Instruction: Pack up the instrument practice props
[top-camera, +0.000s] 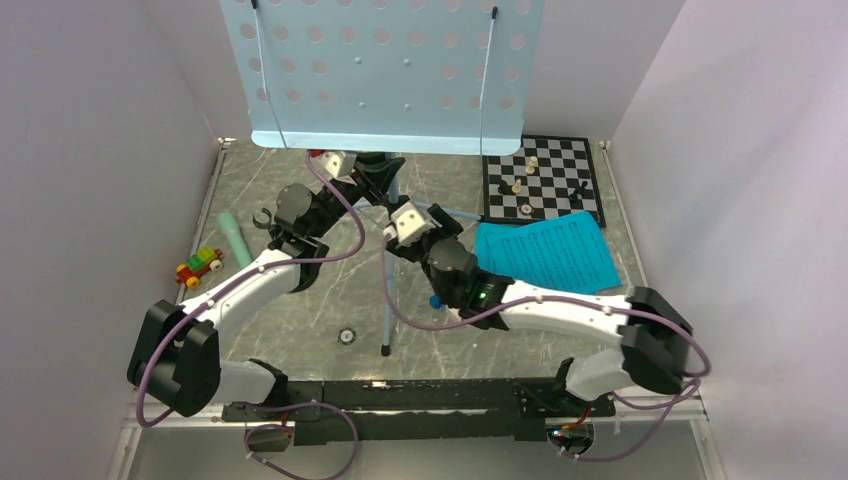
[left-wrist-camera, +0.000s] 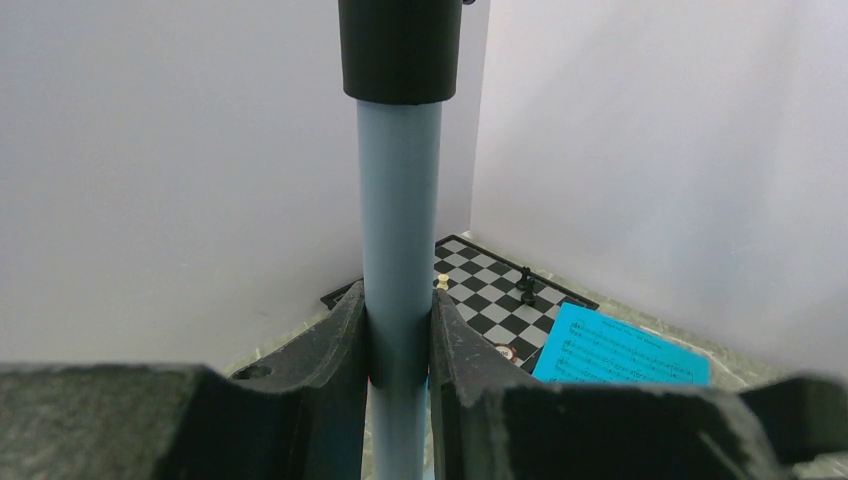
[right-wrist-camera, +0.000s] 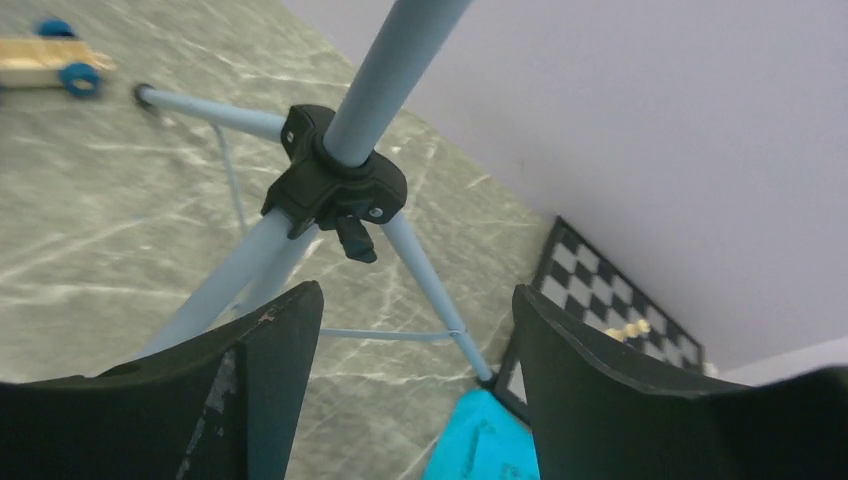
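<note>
While the left gripper (left-wrist-camera: 398, 345) clamps the music stand (top-camera: 385, 70) by its pole (left-wrist-camera: 399, 220), the right gripper (right-wrist-camera: 415, 340) sits jaws apart near the tripod hub (right-wrist-camera: 335, 190). The stand is mid-table, with cyan sheet music (top-camera: 545, 250) right of it.

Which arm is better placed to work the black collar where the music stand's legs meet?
The right. Its fingers are open, right in front of the black collar; the left arm's fingers are shut on the stand's pole higher up, steadying it.
</note>
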